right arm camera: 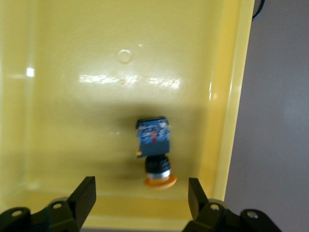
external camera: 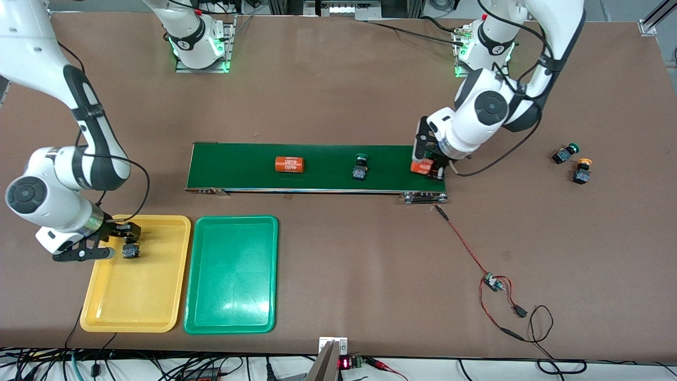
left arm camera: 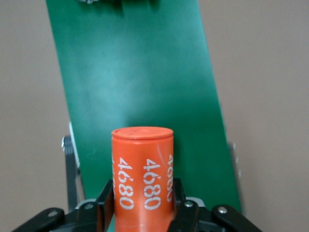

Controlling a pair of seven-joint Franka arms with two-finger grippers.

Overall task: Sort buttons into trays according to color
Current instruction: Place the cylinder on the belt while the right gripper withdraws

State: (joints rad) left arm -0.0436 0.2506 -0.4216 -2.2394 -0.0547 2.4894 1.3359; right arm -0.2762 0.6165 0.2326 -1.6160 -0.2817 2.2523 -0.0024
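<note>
Your yellow-capped button (right arm camera: 154, 150) lies in the yellow tray (external camera: 158, 312), with the right tool (right arm camera: 140, 198) spread wide above it, holding nothing: this drop looks done. Next, lift clear and fetch the green button (external camera: 360, 168) off the belt (external camera: 238, 164). The left tool (left arm camera: 142, 212) clamps an orange cylinder (left arm camera: 143, 174) over the belt's end.

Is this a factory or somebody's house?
Probably a robot lab set up like a tiny factory. Two robot arms are bolted to a table with a green conveyor belt, sorting trays and loose wires.
</note>
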